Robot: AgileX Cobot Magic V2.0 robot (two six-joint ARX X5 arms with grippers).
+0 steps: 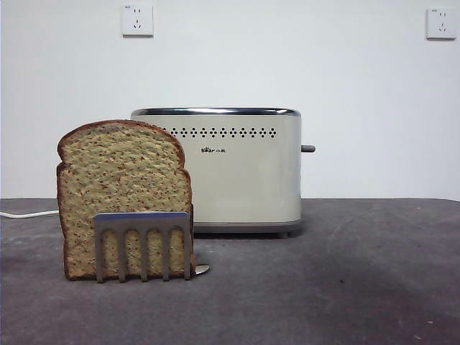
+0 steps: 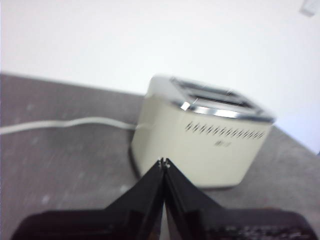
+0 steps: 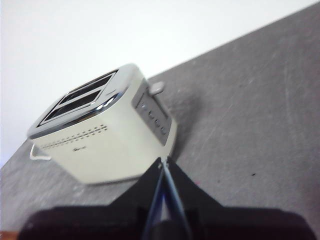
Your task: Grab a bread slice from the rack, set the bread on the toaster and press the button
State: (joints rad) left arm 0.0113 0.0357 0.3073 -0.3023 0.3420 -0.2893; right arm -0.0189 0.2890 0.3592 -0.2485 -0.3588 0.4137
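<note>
White wall (image 1: 287,65) runs behind the scene, with two sockets high up — one socket (image 1: 137,20) toward the left and another (image 1: 441,23) at the far right edge; below it lies a dark grey table (image 1: 345,280). On that table, nearest the front camera, stands the rack (image 1: 143,244), a low shiny metal piece with arched slots; the slice of bread (image 1: 122,172) sits upright in it, speckled tan with a dark crust, its domed top rising well above the rack. Behind and a little to the right stands the toaster (image 1: 237,180), cream with a chrome top rim, a row of small dark holes and a grey lever (image 1: 307,149) on its right side; both top slots (image 3: 82,95) look empty in the right wrist view. A white cable (image 1: 29,213) trails off at the left edge. No arm shows in the front view; the left gripper (image 2: 163,162) hangs above the table facing the toaster, jaws pressed together at the tips; the right gripper (image 3: 164,161) does likewise — jaws closed on nothing, near the lever end.
</note>
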